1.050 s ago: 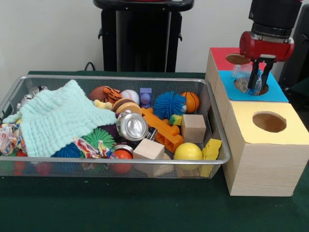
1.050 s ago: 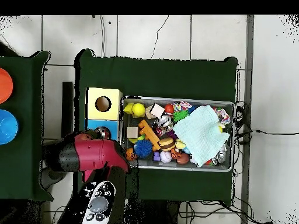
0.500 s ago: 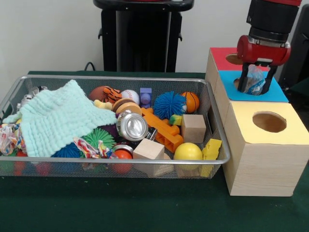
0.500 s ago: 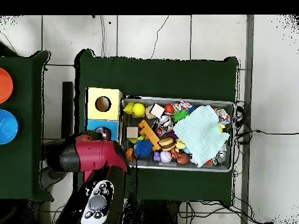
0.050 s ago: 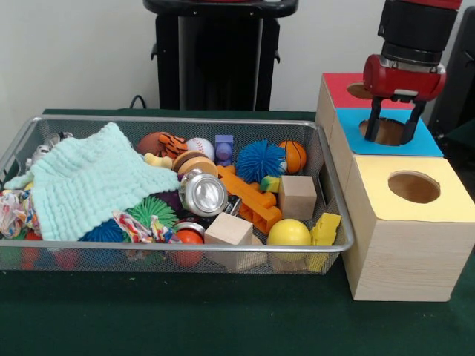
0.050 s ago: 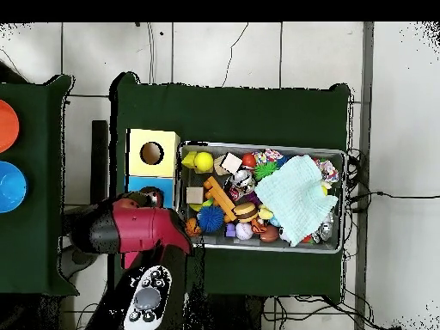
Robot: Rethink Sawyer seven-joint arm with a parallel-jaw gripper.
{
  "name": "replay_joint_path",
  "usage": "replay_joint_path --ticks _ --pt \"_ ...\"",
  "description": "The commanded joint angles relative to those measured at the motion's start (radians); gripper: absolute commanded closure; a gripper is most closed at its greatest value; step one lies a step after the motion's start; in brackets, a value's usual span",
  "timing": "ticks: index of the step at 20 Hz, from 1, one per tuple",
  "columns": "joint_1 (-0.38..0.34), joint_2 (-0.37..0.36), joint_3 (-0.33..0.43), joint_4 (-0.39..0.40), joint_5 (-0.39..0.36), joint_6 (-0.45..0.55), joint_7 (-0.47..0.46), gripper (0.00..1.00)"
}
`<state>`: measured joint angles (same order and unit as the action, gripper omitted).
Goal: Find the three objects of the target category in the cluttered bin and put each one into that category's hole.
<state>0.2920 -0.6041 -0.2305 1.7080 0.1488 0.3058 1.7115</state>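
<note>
Hovering over the blue hole (image 5: 387,132): one spread claw (image 5: 392,127).

Tool (image 5: 392,123), apparently empty, above blue hole (image 5: 386,132)

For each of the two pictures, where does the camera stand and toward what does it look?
Front view: across the table, facing the mesh bin and sorting box; the gripper hangs open over the blue hole.
Overhead view: above, looking straight down; the red arm reaches over the sorting box.
Both show the bin, the box and the mint cloth.
</note>
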Motion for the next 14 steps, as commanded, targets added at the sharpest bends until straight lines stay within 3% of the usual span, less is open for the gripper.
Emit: replay_joint_path --ticks 1,14 --pt "-0.069 -0.005 0.095 0.090 0.035 -0.027 0.200 0.00" --pt "-0.090 -0.244 0.027 0.133 0.001 0.277 0.116 0.00"
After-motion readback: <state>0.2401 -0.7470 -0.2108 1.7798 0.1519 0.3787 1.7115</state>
